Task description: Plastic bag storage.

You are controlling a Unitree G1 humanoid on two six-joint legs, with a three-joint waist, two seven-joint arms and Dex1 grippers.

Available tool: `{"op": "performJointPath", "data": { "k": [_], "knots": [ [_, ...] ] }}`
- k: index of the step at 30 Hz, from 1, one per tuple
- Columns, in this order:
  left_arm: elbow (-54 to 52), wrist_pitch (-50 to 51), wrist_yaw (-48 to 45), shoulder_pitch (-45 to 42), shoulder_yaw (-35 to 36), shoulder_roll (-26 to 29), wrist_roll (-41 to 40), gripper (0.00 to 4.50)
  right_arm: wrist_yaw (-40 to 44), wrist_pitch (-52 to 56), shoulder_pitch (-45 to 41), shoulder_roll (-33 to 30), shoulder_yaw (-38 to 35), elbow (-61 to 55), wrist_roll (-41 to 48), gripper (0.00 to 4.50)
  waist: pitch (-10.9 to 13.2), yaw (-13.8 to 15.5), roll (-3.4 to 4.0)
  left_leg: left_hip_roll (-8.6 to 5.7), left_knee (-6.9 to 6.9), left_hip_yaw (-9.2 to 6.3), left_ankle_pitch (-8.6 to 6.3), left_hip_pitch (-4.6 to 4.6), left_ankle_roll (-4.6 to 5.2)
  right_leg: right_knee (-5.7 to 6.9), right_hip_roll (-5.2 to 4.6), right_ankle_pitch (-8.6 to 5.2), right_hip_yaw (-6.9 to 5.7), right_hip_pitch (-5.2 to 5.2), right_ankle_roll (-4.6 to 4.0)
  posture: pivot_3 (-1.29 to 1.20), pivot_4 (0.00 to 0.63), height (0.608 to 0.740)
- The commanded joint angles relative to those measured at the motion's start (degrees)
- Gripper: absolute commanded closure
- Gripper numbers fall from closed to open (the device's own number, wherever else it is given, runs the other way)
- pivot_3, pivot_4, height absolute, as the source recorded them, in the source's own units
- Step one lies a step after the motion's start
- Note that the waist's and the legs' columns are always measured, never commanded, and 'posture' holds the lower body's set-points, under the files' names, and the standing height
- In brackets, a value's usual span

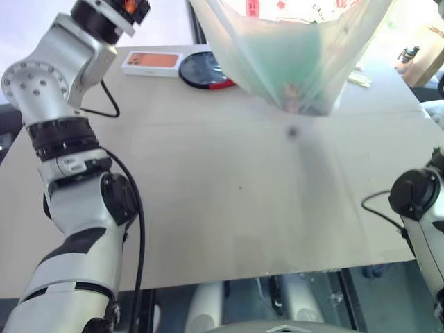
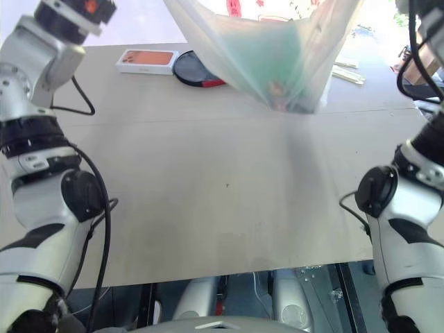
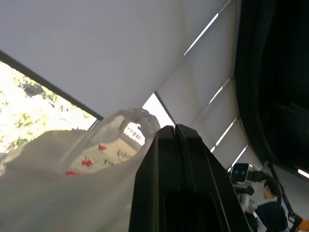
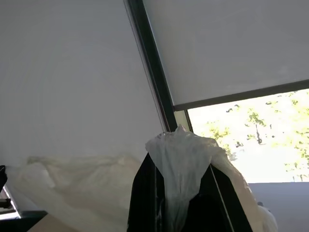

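The left gripper (image 3: 175, 129) has its jaws pressed fully together, a fold of the plastic bag (image 1: 291, 59) pinched at their side; the right gripper (image 4: 181, 166) is likewise clamped tight, with a twisted bunch of film sticking up out of its jaws. Between them the bag hangs in the air above the far half of the table (image 1: 229, 208), clear of the surface, its sides narrowing to a low point where something green and a small dark lump have settled. Beside the bag, toward the robot's left, a black and red disc (image 1: 202, 71) lies on the table, and just beyond that a white box with an orange face (image 1: 152, 62). The film looks very light, thin and limp — it will sag, billow and hold no shape of its own, and it is likely slick enough to creep out of a shallow pinch. I judge the safest hold to be on gathered, doubled material near the handles or rim, as the right side has it — a single layer could tear or slip.
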Motion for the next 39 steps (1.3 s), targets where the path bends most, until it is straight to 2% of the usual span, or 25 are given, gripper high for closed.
{"op": "performJointPath", "data": {
  "k": [1, 6, 9, 11, 14, 17, 20, 23, 25, 30, 35, 39],
  "knots": [
    [-13.6, 5.7, 4.1, 8.6, 2.4, 2.5, -8.8, 4.47, -1.9, 3.9, 9.8, -1.2, -0.2, -13.8, 6.7, 4.5, 0.0, -0.1, 0.01, 0.07, 0.02, 0.0, -0.02, 0.05, 0.03, 0.03, 0.01, 0.0, 0.02, 0.03, 0.0, 0.0, 0.15, 0.74],
    [-25.7, 6.7, 7.7, 25.2, 2.0, 3.2, -17.2, 4.47, 3.6, 2.4, 31.6, -6.5, 5.1, -22.4, 3.3, 4.5, -0.1, 1.0, 0.01, 0.1, 0.25, 0.04, -0.12, 0.15, 0.2, 0.05, -0.05, 0.01, 0.07, 0.23, 0.02, 0.0, 0.15, 0.74],
    [-31.4, 7.1, 6.4, 35.2, 1.1, 4.6, -16.7, 4.47, 9.3, -1.2, 43.0, -11.0, 7.8, -23.5, -1.2, 4.5, -0.1, 1.2, 0.02, 0.06, 0.61, 0.0, -0.18, 0.17, 0.29, 0.14, 0.0, 0.05, 0.07, 0.39, 0.1, 0.0, 0.15, 0.74],
    [-34.9, 6.7, 5.2, 39.8, 0.1, 4.9, -16.9, 4.47, 12.2, -3.8, 47.8, -13.7, 8.7, -23.1, -4.1, 4.5, -0.1, 1.5, 0.01, 0.01, 0.74, -0.02, -0.19, 0.26, 0.31, 0.07, 0.07, 0.05, 0.05, 0.56, 0.1, 0.0, 0.15, 0.74],
    [-36.6, 3.2, 6.5, 43.9, -0.3, 3.9, -15.6, 4.47, 14.3, -6.4, 50.5, -15.5, 8.3, -22.5, -5.9, 4.5, -0.1, 2.1, 0.0, 0.03, 0.89, 0.05, -0.2, 0.63, 0.34, 0.04, 0.08, 0.0, 0.1, 0.91, 0.0, 0.0, 0.15, 0.74],
    [-35.8, 0.2, 6.3, 45.6, -1.1, 4.3, -8.9, 4.47, 15.3, -6.3, 49.5, -14.2, 6.5, -23.5, -1.5, 4.5, -0.1, 2.2, -0.01, 0.18, 0.9, 0.13, -0.21, 1.17, 0.33, -0.02, 0.09, 0.0, 0.14, 1.38, -0.06, 0.0, 0.15, 0.74],
    [-34.5, -3.0, 3.8, 47.2, -3.7, 6.0, 2.4, 4.47, 19.9, -6.9, 53.4, -17.5, 9.2, -27.1, -1.9, 4.5, -0.1, 2.6, 0.01, 0.24, 0.9, 0.13, -0.2, 1.16, 0.33, -0.03, 0.13, 0.1, 0.13, 1.36, -0.23, 0.0, 0.15, 0.74],
    [-33.2, -6.3, 1.6, 46.9, -5.2, 5.6, 8.9, 3.65, 23.4, -7.3, 59.5, -17.5, 11.1, -31.5, 0.8, 4.5, -0.2, 3.2, -0.06, 0.25, 0.87, 0.11, -0.24, 1.0, 0.39, -0.24, 0.12, 0.1, 0.08, 1.32, -0.26, 0.0, 0.15, 0.74],
    [-32.0, -7.8, 1.3, 45.6, -6.4, 4.6, 12.2, 2.79, 25.6, -7.6, 64.3, -17.6, 12.4, -34.5, 2.3, 4.5, -0.2, 3.6, -0.06, 0.26, 0.86, 0.08, -0.33, 0.83, 0.51, -0.43, 0.13, 0.1, 0.04, 1.3, -0.25, 0.0, 0.15, 0.74],
    [-30.6, -9.7, -2.2, 44.0, -8.5, 4.2, 18.1, 2.79, 29.7, -10.6, 73.9, -19.8, 10.8, -35.4, -1.1, 4.5, -0.2, 4.0, -0.08, 0.13, 0.82, 0.15, -0.49, 0.67, 0.75, -0.86, 0.06, 0.23, 0.06, 1.34, 0.03, 0.0, 0.15, 0.74],
    [-30.3, -9.5, -5.8, 44.1, -8.5, 4.8, 20.6, 2.79, 33.6, -14.5, 80.6, -21.2, 8.1, -35.8, -3.5, 4.5, -0.2, 3.9, -0.1, 0.12, 0.84, 0.18, -0.51, 0.73, 0.77, -0.88, 0.06, 0.19, 0.05, 1.38, 0.01, 0.0, 0.15, 0.74],
    [-32.5, -15.2, -8.3, 45.2, -10.4, 3.9, 27.8, 2.79, 29.6, -24.3, 80.9, -21.9, 11.2, -33.6, -19.4, 4.5, -0.2, 3.8, -0.09, 0.14, 0.84, 0.2, -0.5, 0.8, 0.76, -0.87, 0.12, 0.15, 0.06, 1.41, -0.06, 0.0, 0.15, 0.74]
  ]
}}
